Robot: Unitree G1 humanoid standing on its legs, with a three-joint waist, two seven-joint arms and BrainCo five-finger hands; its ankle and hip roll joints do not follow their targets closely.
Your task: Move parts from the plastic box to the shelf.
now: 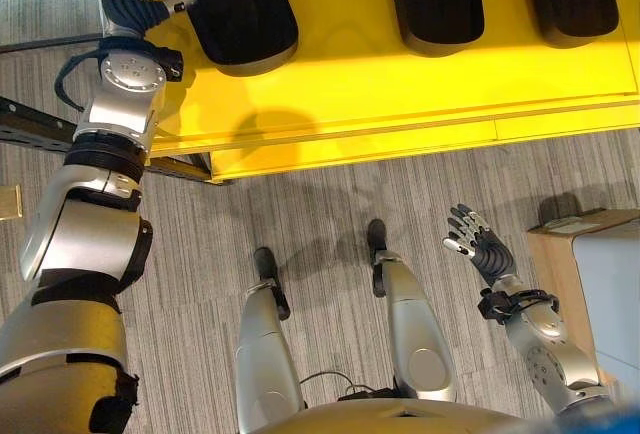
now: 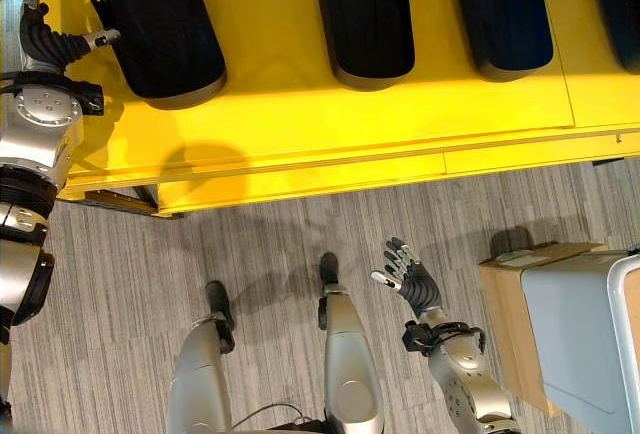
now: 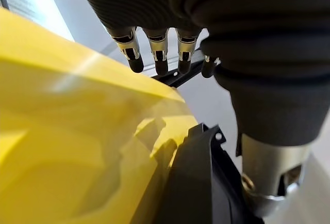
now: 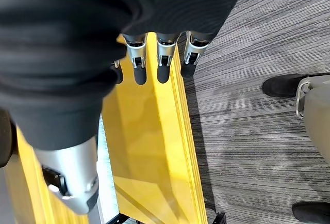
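Several black moulded parts lie in a row on the yellow shelf; the leftmost part is nearest my left hand. That hand is up at the shelf's left end, beside the part and holding nothing. In the left wrist view its fingers reach out nearly level over the yellow shelf top, with the black part's edge just below. My right hand is open and empty, raised over the floor at the right, away from the shelf. The grey-blue plastic box stands at the far right.
A brown cardboard box stands against the plastic box's left side. Three more parts lie further right on the shelf. The shelf's front edge runs across above the striped grey carpet.
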